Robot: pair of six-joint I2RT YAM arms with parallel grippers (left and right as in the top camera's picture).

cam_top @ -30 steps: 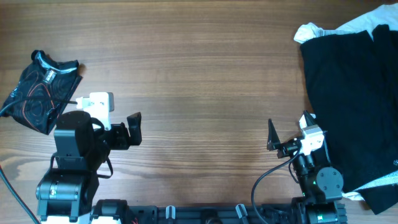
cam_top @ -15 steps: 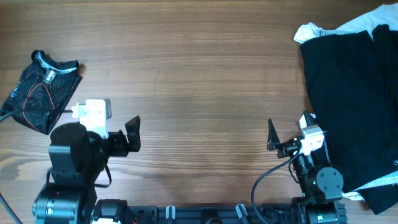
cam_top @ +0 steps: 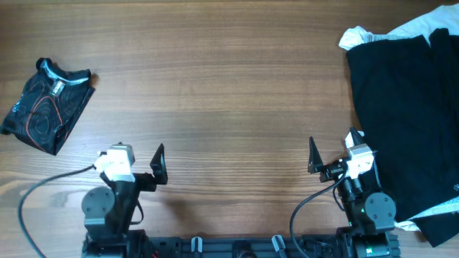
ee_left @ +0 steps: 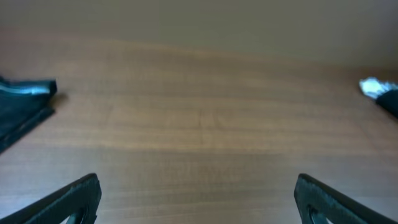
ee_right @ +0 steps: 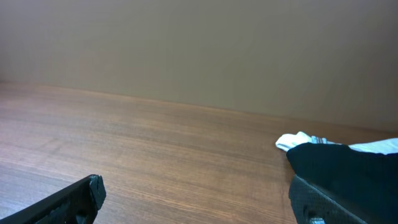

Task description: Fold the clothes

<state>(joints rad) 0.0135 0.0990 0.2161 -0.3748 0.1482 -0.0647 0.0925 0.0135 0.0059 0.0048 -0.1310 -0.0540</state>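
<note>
Overhead: I see the folded black jersey (cam_top: 46, 106) at the far-left edge of the table (cam_top: 229, 72); black clothes pile (cam_top: 405, 115) with a white garment (cam_top: 358, 34) on the right.
Left wrist: left gripper (ee_left: 198, 205) jaws wide apart, holding nothing.
Right wrist: right gripper (ee_right: 196, 202) jaws wide apart, holding nothing; pile just beside.

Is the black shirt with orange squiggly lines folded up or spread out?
Folded up. The black jersey lies as a compact packet, collar on top, far smaller than the spread black clothes on the right.
</note>
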